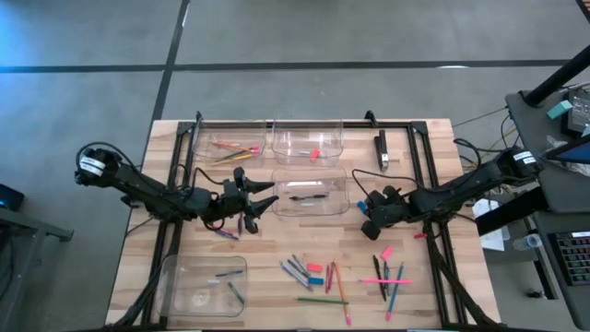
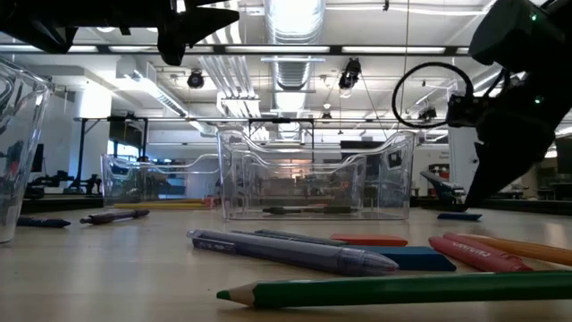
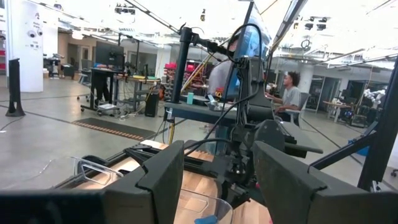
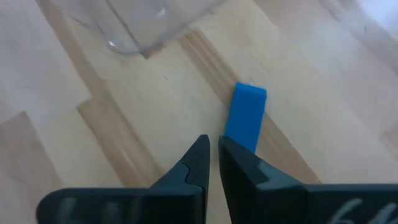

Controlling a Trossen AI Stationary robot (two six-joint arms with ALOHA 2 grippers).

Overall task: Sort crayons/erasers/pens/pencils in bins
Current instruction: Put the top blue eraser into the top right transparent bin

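Right gripper [image 4: 212,144]: low over the wooden table [image 1: 267,277], just right of the middle bin; its fingers stand almost closed with only a thin slit between them and nothing in it, so no grasp shows.
Blue eraser [image 4: 246,123]: lying flat on the table, just beyond and slightly beside the right fingertips (whether they touch it cannot be told).
Left gripper [image 1: 261,202]: raised above the table at the left end of the middle bin, its fingers [image 3: 163,180] parted, nothing seen between them.
Middle bin [image 1: 311,192]: clear tray at the table's centre, one dark pen [image 1: 307,196] lying inside.
Far left bin [image 1: 232,145]: holds several pencils [image 1: 236,148], yellow, orange and pink.
Far right bin [image 1: 307,141]: a pink eraser [image 1: 314,154] lies in it.
Near bin [image 1: 204,284]: at the front left corner, a few short sticks inside (colours hard to tell).
Loose pile [image 1: 318,274]: crayons, pens and pencils scattered along the front of the table, with a second cluster [image 1: 387,275] to its right including a pink eraser.
Purple pen [image 1: 226,233]: lying on the table below the left gripper.
Black block [image 1: 381,150]: at the far right of the table, apart from the bins.
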